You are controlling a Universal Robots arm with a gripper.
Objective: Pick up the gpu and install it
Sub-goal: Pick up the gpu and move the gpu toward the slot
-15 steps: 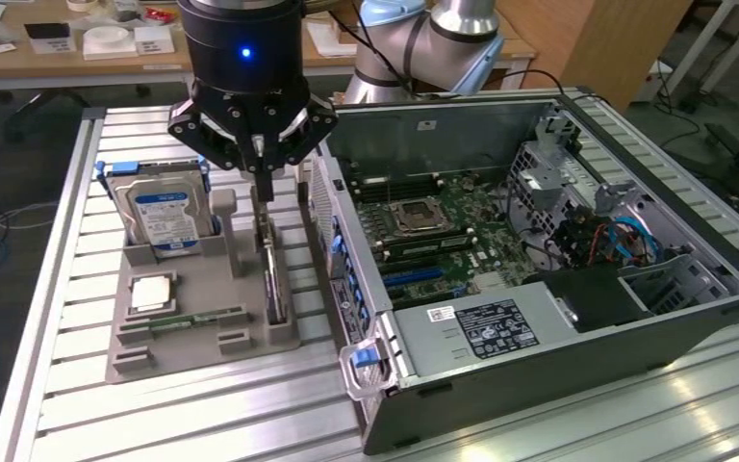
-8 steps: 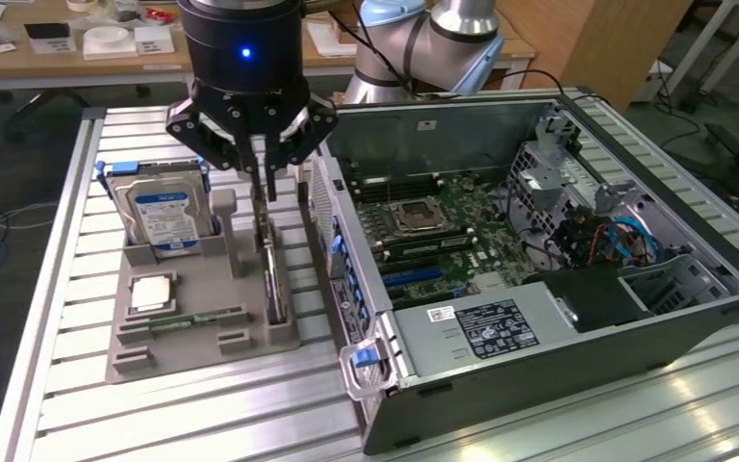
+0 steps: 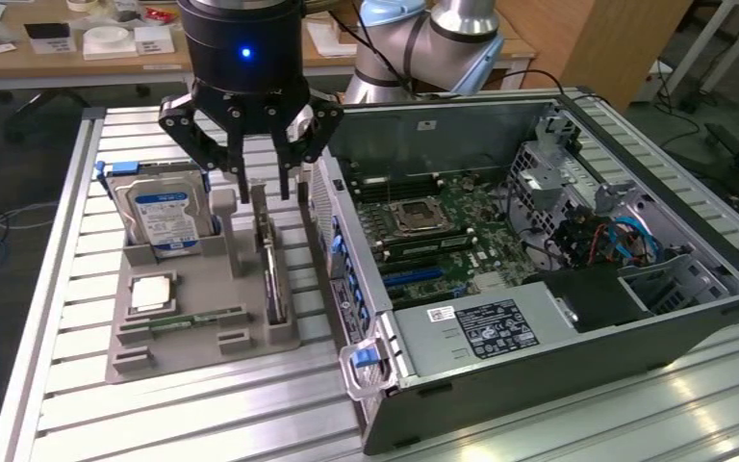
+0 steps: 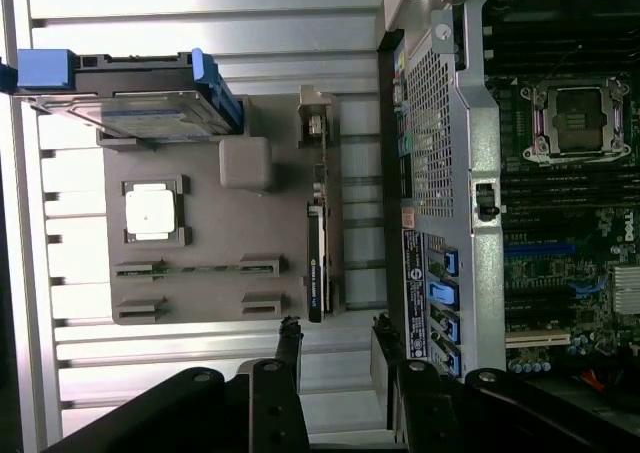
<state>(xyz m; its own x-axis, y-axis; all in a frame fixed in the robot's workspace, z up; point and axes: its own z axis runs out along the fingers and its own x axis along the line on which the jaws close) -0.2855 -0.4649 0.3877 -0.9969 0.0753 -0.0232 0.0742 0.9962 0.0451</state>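
Note:
The gpu (image 3: 270,265) is a thin dark card standing on its edge in a slot at the right side of the grey holder (image 3: 190,348), close to the open computer case (image 3: 677,318). In the wrist view the gpu (image 4: 315,263) appears as a narrow black strip in the holder (image 4: 210,223). My gripper (image 3: 265,188) hangs well above the card's near end. Its black fingers (image 3: 235,178) are spread apart, open, with nothing between them. The wrist view has the gripper (image 4: 335,331) a little way off the card's end.
The holder also carries a silver hard drive with a blue label (image 3: 165,219), a square processor (image 3: 151,291) and a green RAM stick (image 3: 197,318). The case lies on its side with the motherboard (image 3: 453,231) exposed. All rest on a slatted aluminium table (image 3: 216,423).

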